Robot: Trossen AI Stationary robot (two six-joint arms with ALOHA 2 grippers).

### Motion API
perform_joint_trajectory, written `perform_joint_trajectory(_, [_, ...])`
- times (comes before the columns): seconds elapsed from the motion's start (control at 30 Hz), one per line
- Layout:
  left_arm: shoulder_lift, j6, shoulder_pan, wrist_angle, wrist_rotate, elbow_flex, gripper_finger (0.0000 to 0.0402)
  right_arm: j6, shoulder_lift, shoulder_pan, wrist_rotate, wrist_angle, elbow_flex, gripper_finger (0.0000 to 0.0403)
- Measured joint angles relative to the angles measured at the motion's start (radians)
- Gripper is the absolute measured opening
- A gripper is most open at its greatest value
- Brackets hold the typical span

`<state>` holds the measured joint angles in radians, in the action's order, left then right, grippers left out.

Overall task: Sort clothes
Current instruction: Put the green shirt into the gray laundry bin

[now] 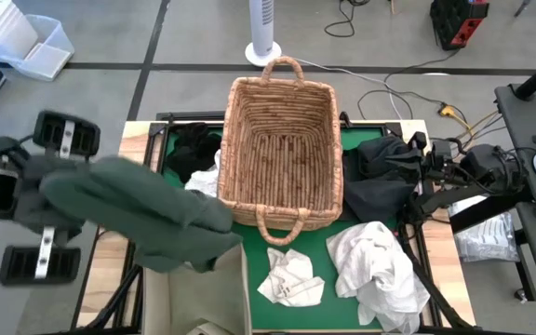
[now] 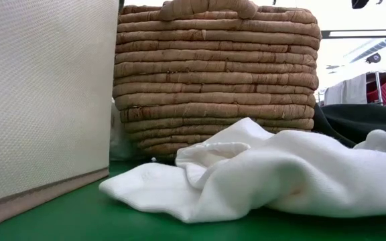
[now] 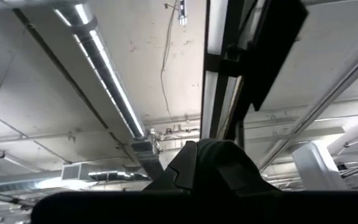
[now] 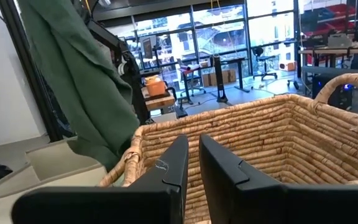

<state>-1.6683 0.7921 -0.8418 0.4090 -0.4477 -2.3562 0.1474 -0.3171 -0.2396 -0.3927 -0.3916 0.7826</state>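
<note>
Step in hand, as judged: carry phase of sorting one dark garment. The left gripper (image 3: 204, 163) was raised high, its wrist camera looking up at the ceiling, with its fingers clamped on the dark green garment (image 1: 147, 212). In the high view that garment hung draped from the left arm at the near-left of the table, its lower edge over the far rim of the beige fabric bin (image 1: 198, 293). The right wrist view showed the same cloth hanging down to about the bin's rim, beside the wicker basket (image 1: 282, 149).

Next move, judged: bring the garment fully over the bin mouth, lower, then release. The cloth hung long and broad, so part could catch on the bin rim or the basket's near-left corner.

The right gripper (image 4: 191, 163) waited at the right side of the table, level with the basket rim, fingers nearly together and holding nothing.

Still on the green table (image 1: 335, 296):
- a crumpled white garment (image 1: 289, 276) near the basket's near handle;
- a larger white garment (image 1: 380, 265) at near right;
- a black garment (image 1: 384, 177) right of the basket;
- a black garment (image 1: 192, 154) left of the basket, with a white piece (image 1: 205, 181) just beside it.

The basket looked empty.
</note>
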Motion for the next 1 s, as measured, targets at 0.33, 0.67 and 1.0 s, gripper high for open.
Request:
perform_joint_trajectory(0.33, [-0.005,0.110,-0.061,0.050,-0.018,0.000,0.0000,0.018,-0.002,0.000,0.000,-0.001,0.000,0.0031])
perform_joint_trajectory(0.67, [-0.017,0.032,-0.096,-0.112,-0.069,0.001,0.0000,-0.009,-0.006,0.000,0.000,-0.002,-0.001,0.0031])
perform_joint_trajectory(1.0, [-0.078,0.044,-0.119,-0.136,-0.397,0.002,0.0000,-0.009,-0.007,0.000,0.000,-0.002,-0.001,0.0031])
